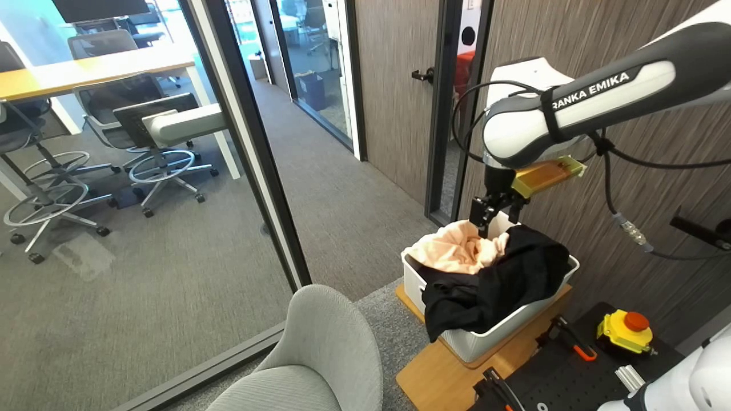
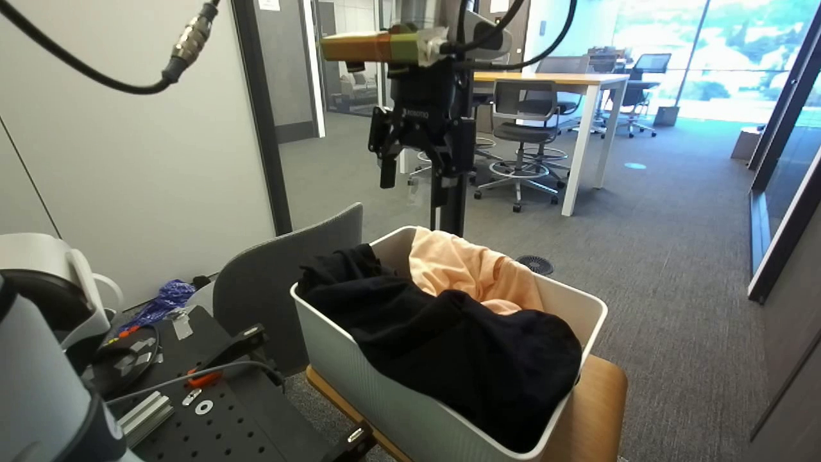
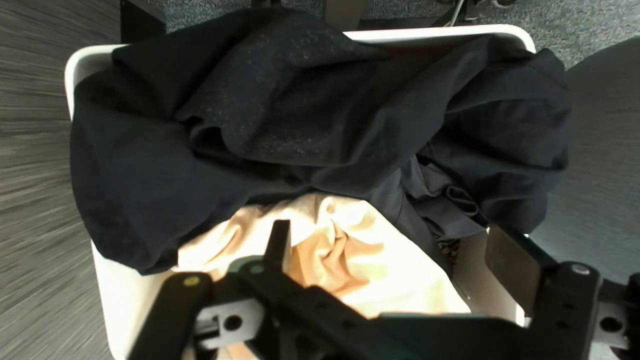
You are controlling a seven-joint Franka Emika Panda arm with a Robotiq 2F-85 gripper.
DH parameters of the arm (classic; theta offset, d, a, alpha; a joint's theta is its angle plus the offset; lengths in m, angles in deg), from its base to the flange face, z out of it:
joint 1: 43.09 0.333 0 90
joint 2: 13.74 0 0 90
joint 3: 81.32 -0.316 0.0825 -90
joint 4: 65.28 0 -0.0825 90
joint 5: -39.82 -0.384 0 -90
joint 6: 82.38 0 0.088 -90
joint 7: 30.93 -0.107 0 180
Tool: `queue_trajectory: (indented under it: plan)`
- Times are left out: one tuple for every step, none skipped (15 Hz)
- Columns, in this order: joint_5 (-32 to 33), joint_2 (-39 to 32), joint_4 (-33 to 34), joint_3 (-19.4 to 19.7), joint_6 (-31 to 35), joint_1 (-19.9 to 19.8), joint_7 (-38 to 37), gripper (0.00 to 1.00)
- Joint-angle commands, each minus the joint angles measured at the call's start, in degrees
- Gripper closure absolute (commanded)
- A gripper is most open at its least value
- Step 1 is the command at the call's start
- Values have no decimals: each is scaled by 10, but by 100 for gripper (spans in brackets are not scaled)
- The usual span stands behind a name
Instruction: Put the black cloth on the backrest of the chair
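In an exterior view I'm reading white capitals, "RANKA EMIKA", along the dark part of the robot arm (image 1: 605, 97) at the right; a black strap (image 1: 551, 117) is crossing just before the R. The gripper (image 2: 415, 187), in an exterior view, is carrying "ROBOTIQ" in small pale letters. Far beyond it, to the left, a white sheet (image 2: 269, 4) is showing, too small for me to be reading.

We take this for an office: wheeled chairs (image 1: 117, 101) stand on grey carpet (image 1: 194, 245) behind a black-framed glass partition (image 1: 260, 142), and we see a wood-grain door (image 1: 394, 97). A robot arm (image 1: 611, 94) and a red emergency-stop button (image 1: 635, 321) give our corner a lab's look.
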Motion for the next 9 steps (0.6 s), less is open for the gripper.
queue_trajectory:
  plan:
    - [18, -19, -3, 11, 9, -15, -24, 0]
    - [20, -21, -6, 14, 8, -19, -29, 0]
    - [21, -23, -10, 17, 8, -23, -33, 0]
    - [19, -24, -14, 21, 9, -26, -34, 0]
    - [16, -26, -19, 25, 12, -28, -34, 0]
    - [13, -27, -24, 28, 15, -31, -31, 0]
    - [11, -30, -28, 33, 17, -33, -29, 0]
    - [10, -31, -33, 36, 20, -35, -26, 0]
    - [9, -32, -37, 40, 22, -37, -25, 0]
